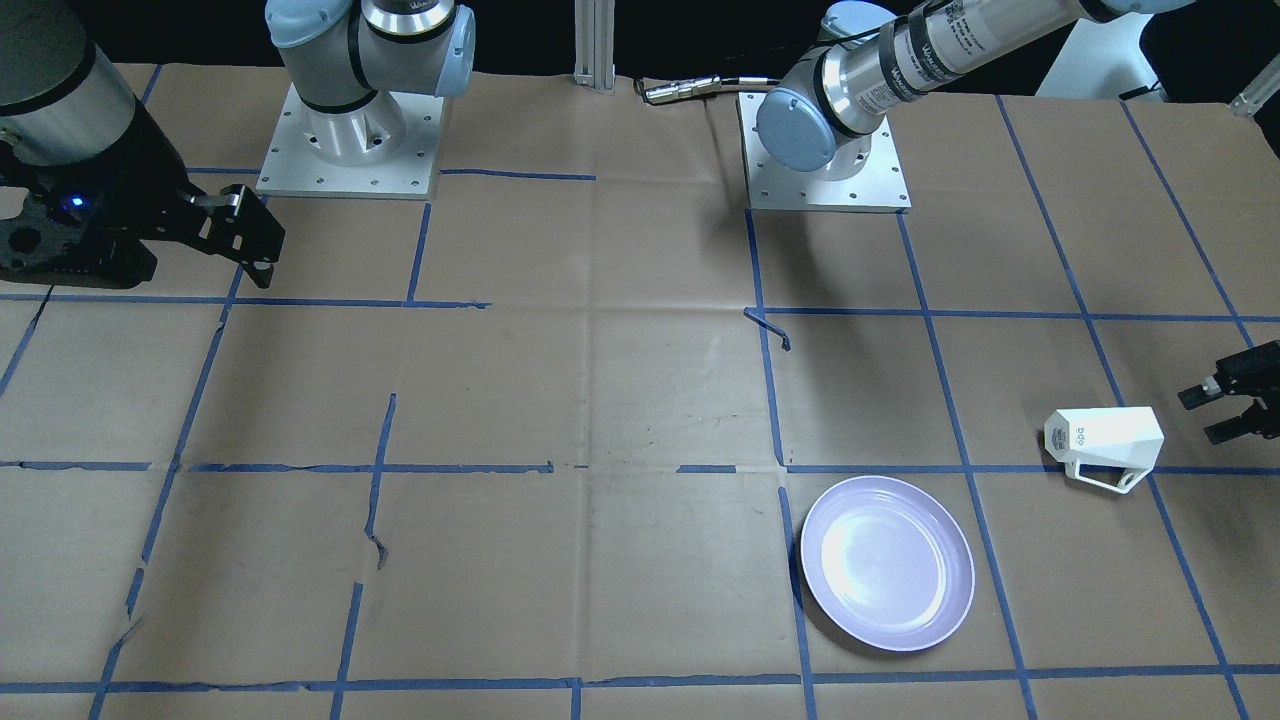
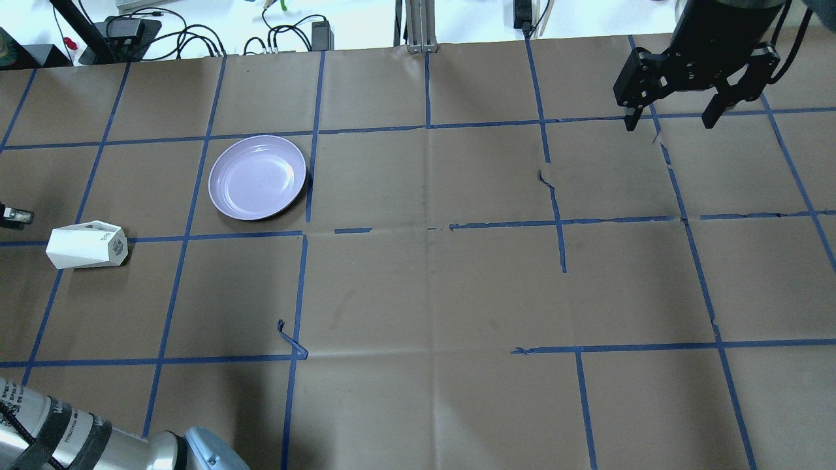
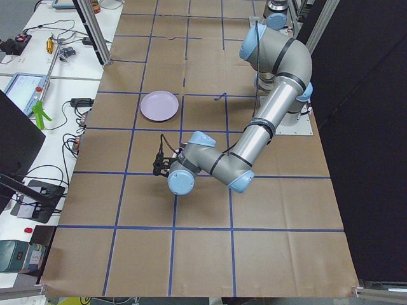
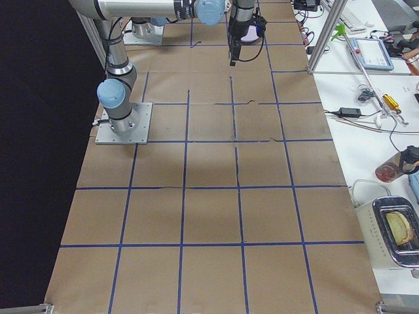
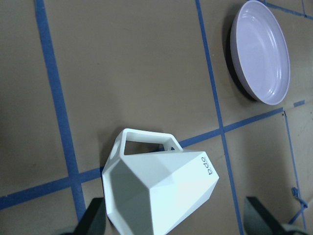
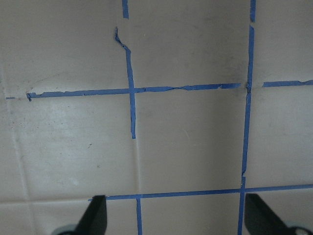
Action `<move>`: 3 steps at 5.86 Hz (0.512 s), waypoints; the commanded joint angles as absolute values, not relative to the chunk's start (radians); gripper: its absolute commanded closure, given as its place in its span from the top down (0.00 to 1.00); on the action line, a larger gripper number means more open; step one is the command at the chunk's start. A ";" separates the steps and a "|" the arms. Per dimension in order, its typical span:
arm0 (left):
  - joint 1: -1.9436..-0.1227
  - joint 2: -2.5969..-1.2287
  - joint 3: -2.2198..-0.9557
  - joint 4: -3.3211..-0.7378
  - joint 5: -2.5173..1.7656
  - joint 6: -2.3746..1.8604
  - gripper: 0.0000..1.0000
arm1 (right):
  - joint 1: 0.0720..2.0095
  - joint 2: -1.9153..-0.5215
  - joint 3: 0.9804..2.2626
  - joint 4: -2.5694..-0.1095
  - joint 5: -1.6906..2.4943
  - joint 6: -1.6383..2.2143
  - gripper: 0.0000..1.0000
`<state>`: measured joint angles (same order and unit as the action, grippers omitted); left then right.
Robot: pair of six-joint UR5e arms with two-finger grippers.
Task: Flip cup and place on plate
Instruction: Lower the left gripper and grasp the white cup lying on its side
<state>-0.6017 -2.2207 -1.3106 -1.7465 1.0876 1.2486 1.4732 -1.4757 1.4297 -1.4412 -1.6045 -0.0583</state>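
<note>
Just beside the toppled faceted mug [image 1: 1105, 435], my left claw [image 1: 1198, 417] hangs open, grasp pending: next, straddle its body and pinch.

You see the left gripper [image 1: 1203, 416] with its fingers spread wider than the cup [image 1: 1105, 438] lying just ahead, and only flat taped table [image 1: 640, 400] between the cup and the plate [image 1: 888, 562].

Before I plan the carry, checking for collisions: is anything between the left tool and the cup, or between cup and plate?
Nothing visible. The open left tool is right beside the cup, which lies on its side; only bare taped paper lies between it and the empty plate.
</note>
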 commanded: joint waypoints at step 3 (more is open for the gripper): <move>-0.572 -2.318 -1.302 -1.981 0.977 1.247 0.99 | 1.473 -1.476 1.430 -1.440 -1.605 -0.058 1.00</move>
<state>-0.5724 -2.3063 -1.3025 -1.9001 1.0041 1.2475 1.4727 -1.4757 1.4297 -1.4415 -1.6045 -0.0583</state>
